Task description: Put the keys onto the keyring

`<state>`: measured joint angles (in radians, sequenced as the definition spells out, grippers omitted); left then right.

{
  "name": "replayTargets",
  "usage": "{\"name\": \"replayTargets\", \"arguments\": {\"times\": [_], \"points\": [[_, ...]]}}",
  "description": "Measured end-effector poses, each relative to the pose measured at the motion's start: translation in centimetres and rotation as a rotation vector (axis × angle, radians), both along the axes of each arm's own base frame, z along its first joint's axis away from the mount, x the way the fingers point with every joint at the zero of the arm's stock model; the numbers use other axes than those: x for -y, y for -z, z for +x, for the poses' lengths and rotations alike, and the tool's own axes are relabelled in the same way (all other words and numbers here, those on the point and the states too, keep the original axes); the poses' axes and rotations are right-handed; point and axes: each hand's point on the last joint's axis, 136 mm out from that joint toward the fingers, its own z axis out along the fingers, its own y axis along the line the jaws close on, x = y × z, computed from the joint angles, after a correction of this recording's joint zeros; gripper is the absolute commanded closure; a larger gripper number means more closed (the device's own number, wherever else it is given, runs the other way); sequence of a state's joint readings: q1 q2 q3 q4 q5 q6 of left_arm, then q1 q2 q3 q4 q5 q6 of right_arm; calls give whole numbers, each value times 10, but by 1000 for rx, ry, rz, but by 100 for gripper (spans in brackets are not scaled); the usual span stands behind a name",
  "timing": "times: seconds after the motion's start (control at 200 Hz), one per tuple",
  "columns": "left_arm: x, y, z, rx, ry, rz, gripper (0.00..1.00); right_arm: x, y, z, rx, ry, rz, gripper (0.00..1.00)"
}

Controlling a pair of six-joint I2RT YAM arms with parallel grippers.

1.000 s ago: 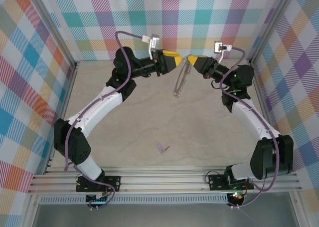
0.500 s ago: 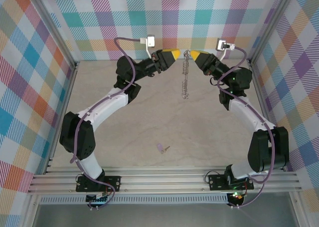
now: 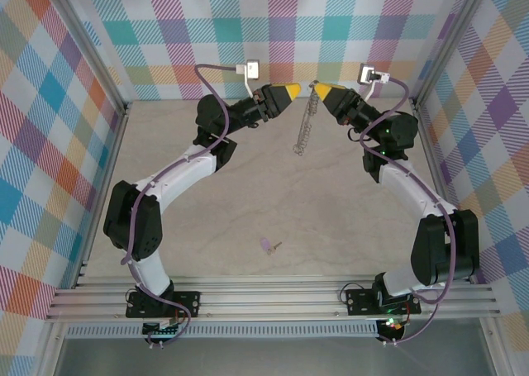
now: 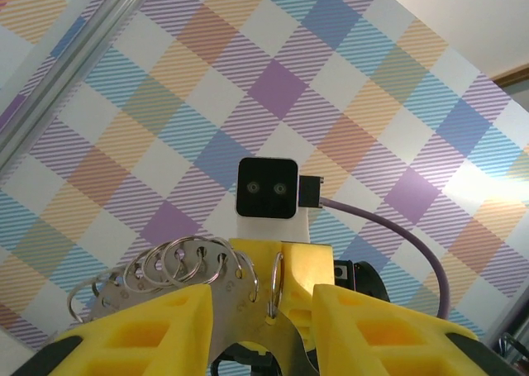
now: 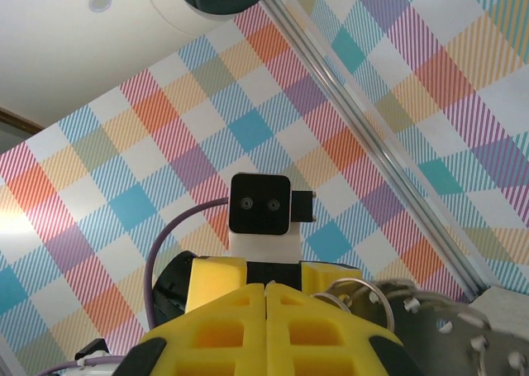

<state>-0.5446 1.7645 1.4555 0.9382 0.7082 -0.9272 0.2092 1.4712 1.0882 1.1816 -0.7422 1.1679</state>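
Well apart from both grippers, the key (image 3: 268, 245) lies on the bench (image 3: 331, 211) near the arm bases (blade pointing right). Right gripper (image 3: 316, 87) jaws clench the hanging keyring (image 3: 303, 128); left gripper (image 3: 296, 88) jaws stand parted at its rim, so probably the one to fetch.

This is a robot test cell in a laboratory, not a home. A pale bench (image 3: 248, 194) is closed on three sides by panels (image 3: 50, 103) printed with coloured checks, and the panels are held by aluminium posts (image 3: 91, 47). A left arm (image 3: 173, 178) and a right arm (image 3: 413, 186) are bolted on slotted aluminium rails (image 3: 273, 302) at the near edge. A purple cable (image 4: 388, 225) runs to a small black camera (image 4: 267, 188). Above the panels there is a white ceiling (image 5: 50, 54).
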Motion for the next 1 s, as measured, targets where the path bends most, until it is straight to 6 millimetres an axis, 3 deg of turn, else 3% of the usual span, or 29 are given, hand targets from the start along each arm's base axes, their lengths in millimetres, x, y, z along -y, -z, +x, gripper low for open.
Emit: {"name": "replayTargets", "arguments": {"times": [0.32, 0.585, 1.0], "points": [[3, 6, -3, 17, 16, 35, 66, -6, 3, -10, 25, -55, -41, 100], [8, 17, -7, 37, 43, 91, 68, -11, -8, -25, 97, -119, -93, 100], [0, 7, -41, 167, 90, 197, 70, -5, 0, -31, 123, -167, -179, 100]]}}
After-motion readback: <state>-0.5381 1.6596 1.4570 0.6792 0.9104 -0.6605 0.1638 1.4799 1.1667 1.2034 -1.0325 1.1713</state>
